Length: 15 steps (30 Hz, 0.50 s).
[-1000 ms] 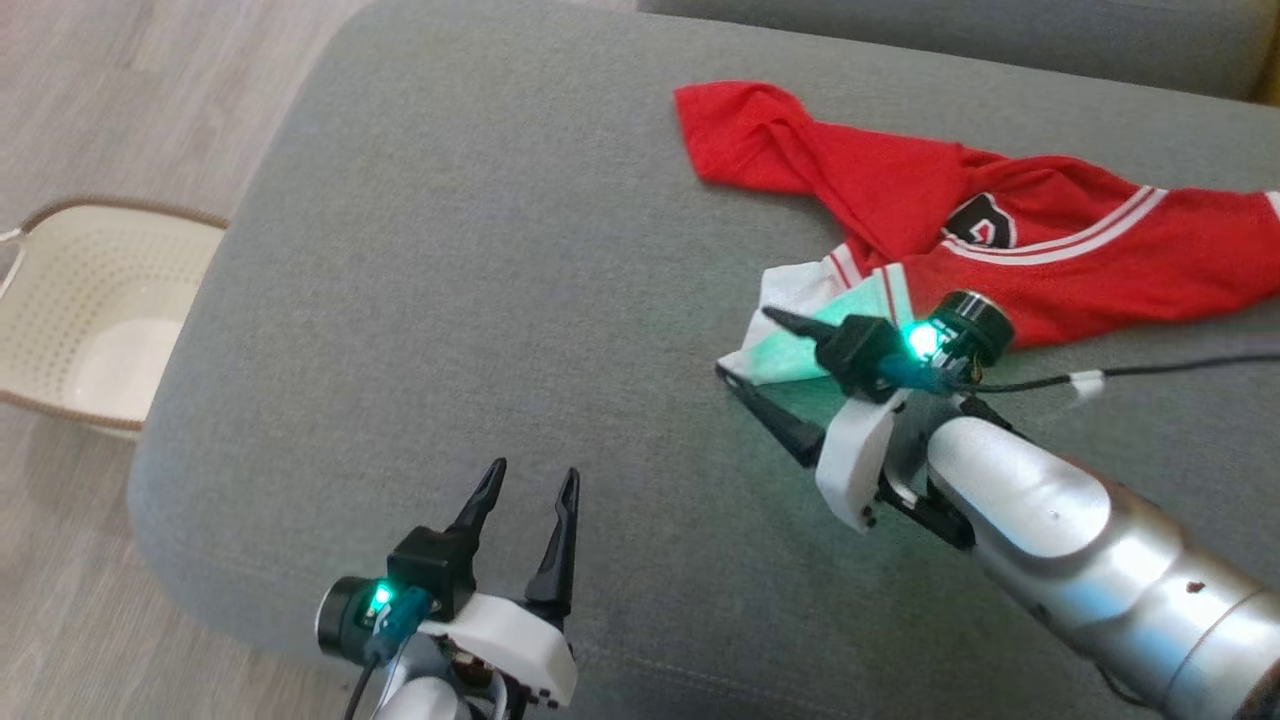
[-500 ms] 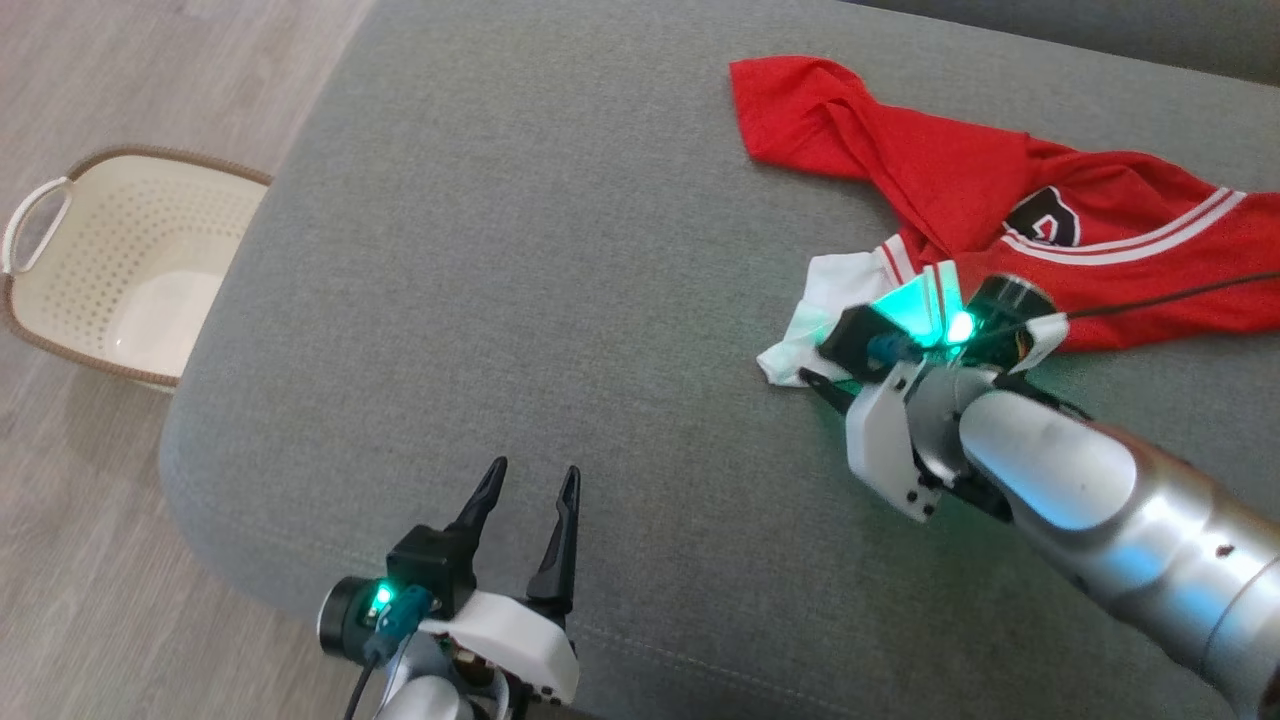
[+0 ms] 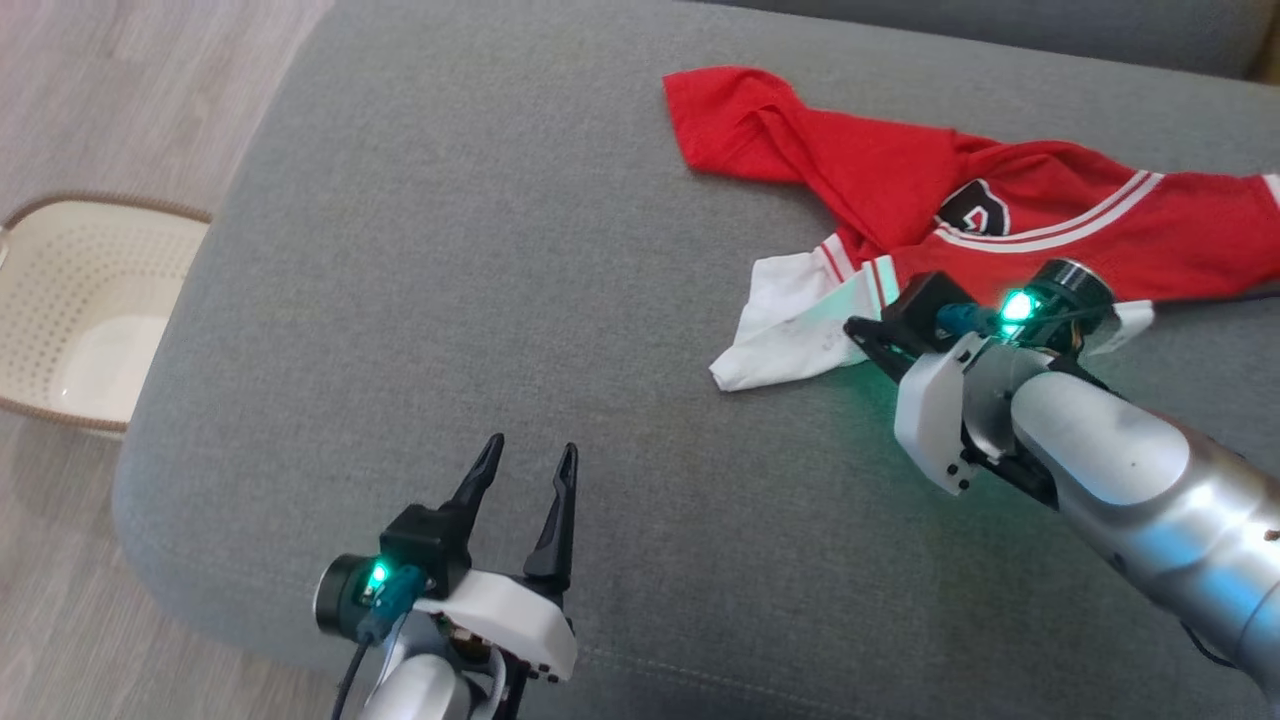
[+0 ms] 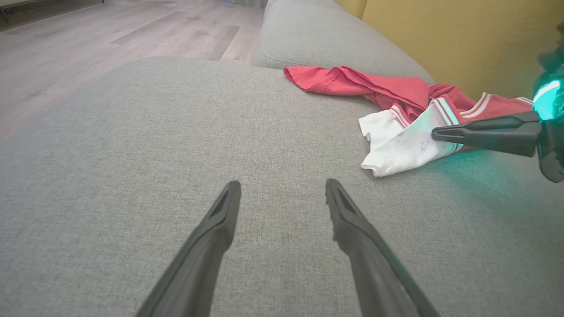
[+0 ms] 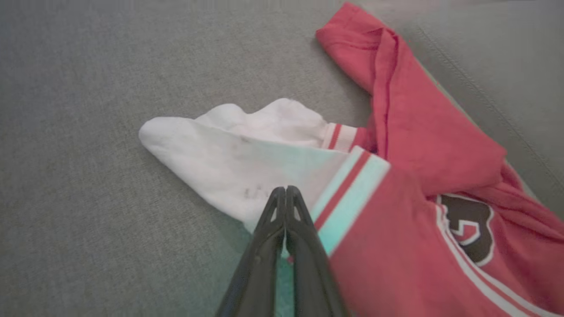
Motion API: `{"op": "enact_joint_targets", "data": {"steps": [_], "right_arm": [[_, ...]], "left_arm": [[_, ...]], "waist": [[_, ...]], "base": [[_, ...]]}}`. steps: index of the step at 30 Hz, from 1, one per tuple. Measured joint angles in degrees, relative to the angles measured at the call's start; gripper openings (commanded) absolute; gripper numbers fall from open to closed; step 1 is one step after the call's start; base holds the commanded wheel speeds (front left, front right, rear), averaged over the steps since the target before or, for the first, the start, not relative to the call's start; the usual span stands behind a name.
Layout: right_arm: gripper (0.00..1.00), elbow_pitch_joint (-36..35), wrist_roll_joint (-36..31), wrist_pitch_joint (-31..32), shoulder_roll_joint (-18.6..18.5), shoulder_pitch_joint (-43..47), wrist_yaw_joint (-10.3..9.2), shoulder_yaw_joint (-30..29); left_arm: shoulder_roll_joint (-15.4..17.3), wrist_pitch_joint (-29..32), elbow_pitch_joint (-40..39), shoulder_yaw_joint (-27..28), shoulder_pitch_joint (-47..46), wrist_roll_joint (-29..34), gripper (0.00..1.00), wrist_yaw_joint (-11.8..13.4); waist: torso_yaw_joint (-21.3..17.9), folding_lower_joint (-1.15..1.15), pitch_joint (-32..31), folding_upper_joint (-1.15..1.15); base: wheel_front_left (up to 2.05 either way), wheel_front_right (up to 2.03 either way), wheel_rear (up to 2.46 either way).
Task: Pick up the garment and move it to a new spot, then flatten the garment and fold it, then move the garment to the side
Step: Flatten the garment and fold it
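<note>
While right tool point(image 5: 285, 189) hovers shut above the garment point(image 5: 396, 246) – left tool point(image 3: 531, 447) spread, basket point(image 3: 60, 290) on floor

The garment point(image 3: 900, 190) is a bright red jersey with white striped trim point(image 3: 1060, 222) and black, white-outlined lettering point(image 3: 975, 212) that is partly lost in a fold. It lies crumpled and unflattened on the grey sofa cushion point(image 3: 450, 300), toward 1 o'clock in the head view. The red body is twisted, with one end running out to 10 o'clock. The white sleeve point(image 3: 790, 330) spreads toward 7 o'clock and bears faint grey marks. The right gripper point(image 5: 286, 190) is closed and empty above that sleeve's edge beside the striped cuff.
</note>
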Motion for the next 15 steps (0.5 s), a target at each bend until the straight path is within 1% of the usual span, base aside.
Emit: {"op": "enact_joint_targets", "data": {"steps": [2,3,4,5,10,12,15], "right_arm": [[0.0,1.33,0.58,-1.72,0.43,0.0,0.0,-0.67],[0.22,2.0,0.65,-2.83,0.57,0.0,-0.01,-1.03],[0.83,2.44,0.89,-3.87,0.7,-0.02,0.0,-1.23],[1.0,2.59,0.81,-5.1,0.88,-0.03,-0.01,-1.15],[1.0,0.66,0.11,-6.43,1.32,-1.53,0.0,0.82],[1.0,-0.75,-0.69,-4.86,1.12,-3.5,0.0,1.33],[1.0,-4.32,-3.22,0.73,0.44,-5.51,0.0,1.33]], "left_arm": [[0.0,0.0,0.04,0.18,0.09,0.01,1.0,0.0],[0.0,0.0,0.04,0.2,0.19,0.02,1.0,0.0],[0.0,0.0,0.03,0.2,0.32,0.05,1.0,-0.02],[0.0,0.0,0.03,0.2,0.51,0.26,1.0,-0.07],[0.0,0.0,0.04,0.14,0.8,0.53,1.0,-0.3],[0.0,0.0,0.03,-0.07,0.79,0.52,1.0,-0.58],[0.0,0.0,0.04,-0.54,0.76,0.27,1.0,-0.57]], "waist": [[-0.56,0.0,-0.45,0.0],[-0.82,0.0,-0.66,0.0],[-1.07,0.0,-0.83,0.0],[-1.27,0.0,-0.96,0.0],[-1.4,0.0,-0.91,0.0],[-0.84,0.0,-0.66,0.0],[0.47,0.0,-0.34,0.0]], "base": [[0.0,0.0,0.0],[0.0,0.0,0.0],[0.0,0.0,0.0],[0.0,0.0,0.0],[0.0,0.0,0.0],[0.0,0.0,0.0],[0.0,0.0,0.0]]}}
